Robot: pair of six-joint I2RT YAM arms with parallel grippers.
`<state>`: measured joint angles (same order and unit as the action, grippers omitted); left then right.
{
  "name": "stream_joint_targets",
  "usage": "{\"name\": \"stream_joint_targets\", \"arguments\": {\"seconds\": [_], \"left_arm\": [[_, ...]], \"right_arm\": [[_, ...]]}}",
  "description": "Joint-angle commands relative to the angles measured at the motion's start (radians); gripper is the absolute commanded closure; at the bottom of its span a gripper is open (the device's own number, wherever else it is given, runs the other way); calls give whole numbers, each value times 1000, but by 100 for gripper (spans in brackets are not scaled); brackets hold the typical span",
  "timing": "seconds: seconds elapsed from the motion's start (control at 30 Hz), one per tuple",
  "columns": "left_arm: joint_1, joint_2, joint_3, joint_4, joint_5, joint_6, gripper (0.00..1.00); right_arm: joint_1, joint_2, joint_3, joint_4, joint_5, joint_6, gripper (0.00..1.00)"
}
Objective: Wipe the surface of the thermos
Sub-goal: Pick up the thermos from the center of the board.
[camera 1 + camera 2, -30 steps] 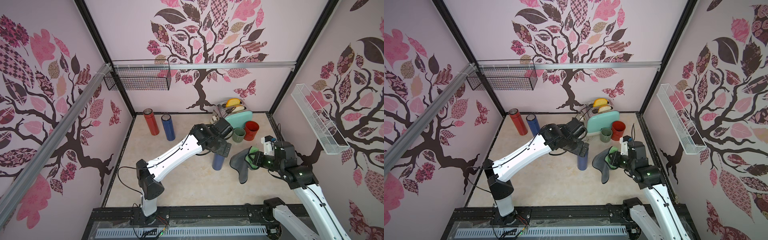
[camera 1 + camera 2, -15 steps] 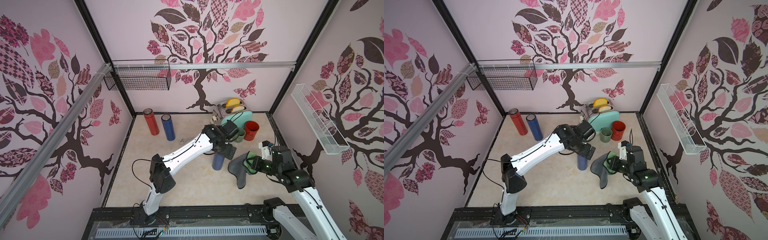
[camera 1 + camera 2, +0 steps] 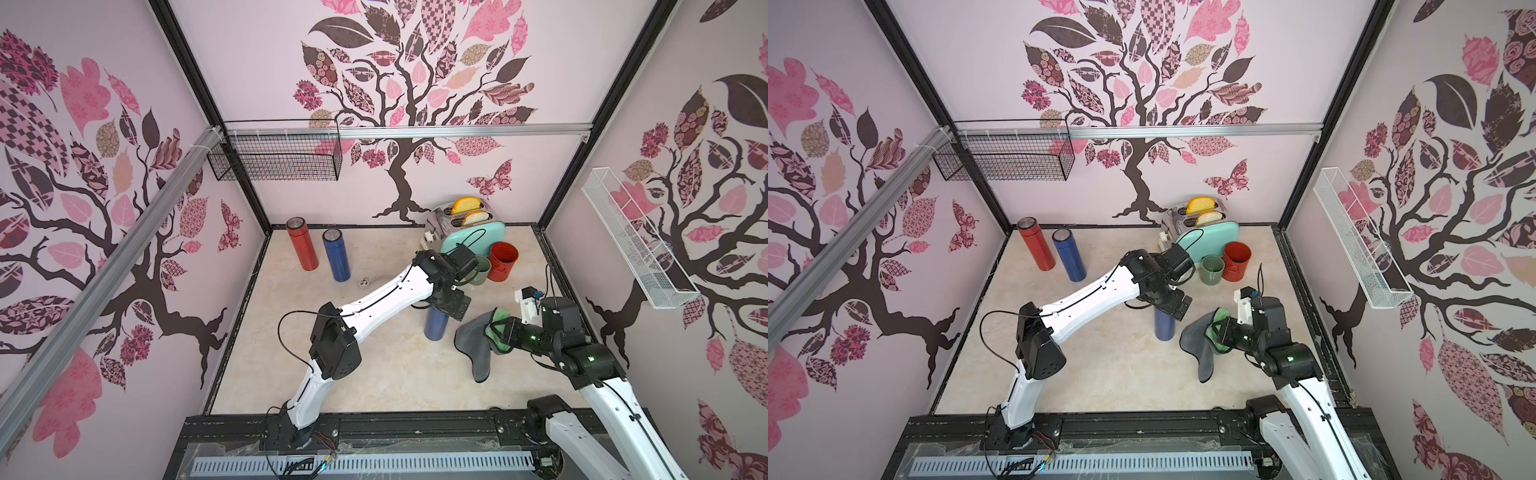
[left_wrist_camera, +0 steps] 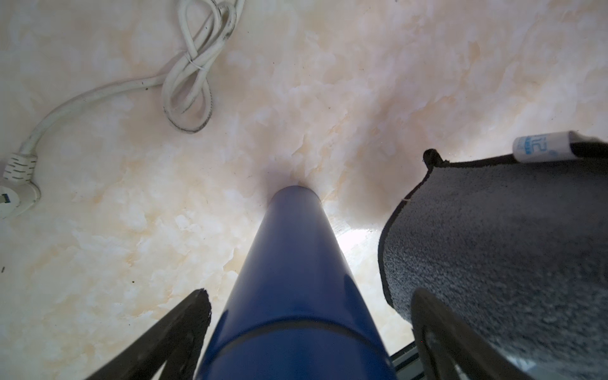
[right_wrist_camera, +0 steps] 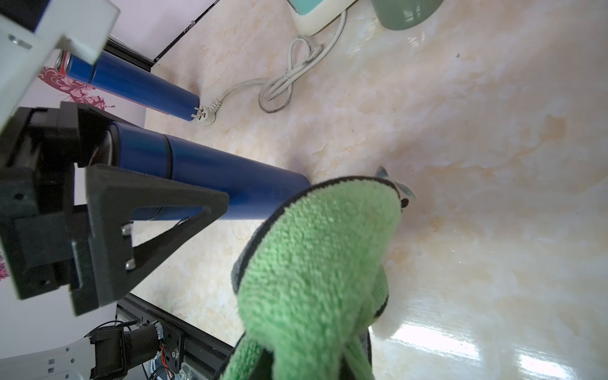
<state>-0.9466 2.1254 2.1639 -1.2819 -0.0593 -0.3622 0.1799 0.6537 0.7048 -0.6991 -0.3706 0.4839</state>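
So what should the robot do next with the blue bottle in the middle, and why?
Probably close the left gripper on the middle blue thermos. Its fingers stand open on either side of its top, not touching, while the right gripper pinches the cloth right beside it. Gripping first should stop the thermos tipping when the cloth rubs it.

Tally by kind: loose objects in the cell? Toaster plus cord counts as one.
Thermos: 3 (red thermos, back blue thermos, centre blue thermos)
Cup: 2 (green cup, red cup)
Toaster: 1
Toast slice: 2
Cloth: 1
Total: 9
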Motion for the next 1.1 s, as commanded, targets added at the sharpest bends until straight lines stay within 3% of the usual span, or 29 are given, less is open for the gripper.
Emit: {"name": "stream_joint_targets", "arguments": {"seconds": [0.0, 0.1, 0.2, 0.3, 0.4, 0.5, 0.6, 0.8, 0.9, 1.0, 1.07], "left_arm": [[7, 23, 4, -18, -9, 18, 3], [7, 20, -6, -17, -9, 24, 8], [6, 16, -9, -28, 0, 35, 28], [7, 13, -15, -43, 18, 46, 59], [6, 9, -36, -53, 59, 59, 100], [6, -19, -73, -62, 71, 64, 100], [6, -132, -203, 19, 77, 65, 100], [-3, -561, -664, 363, 61, 75, 100], [-19, -807, -918, 570, 13, 60, 100], [-56, -1013, -1120, 716, -36, 50, 100], [-81, -1114, -1203, 765, -78, 51, 100]], "right_arm": [[-7, -10, -5, 12, -12, 2, 100], [-6, -10, -10, 21, -17, 5, 100], [-6, -6, -12, 24, -21, 6, 100], [-6, -9, -13, 23, -13, 5, 100], [-6, -8, -18, 27, -17, 7, 100], [-6, -3, -19, 34, -25, 17, 100], [-6, -2, -10, 38, -39, 25, 100], [22, -2, 20, 78, -114, 66, 100], [134, 8, 42, 127, -63, 119, 100], [338, 64, 68, 185, 52, 176, 100], [530, 130, 105, 223, 179, 202, 100]]}}
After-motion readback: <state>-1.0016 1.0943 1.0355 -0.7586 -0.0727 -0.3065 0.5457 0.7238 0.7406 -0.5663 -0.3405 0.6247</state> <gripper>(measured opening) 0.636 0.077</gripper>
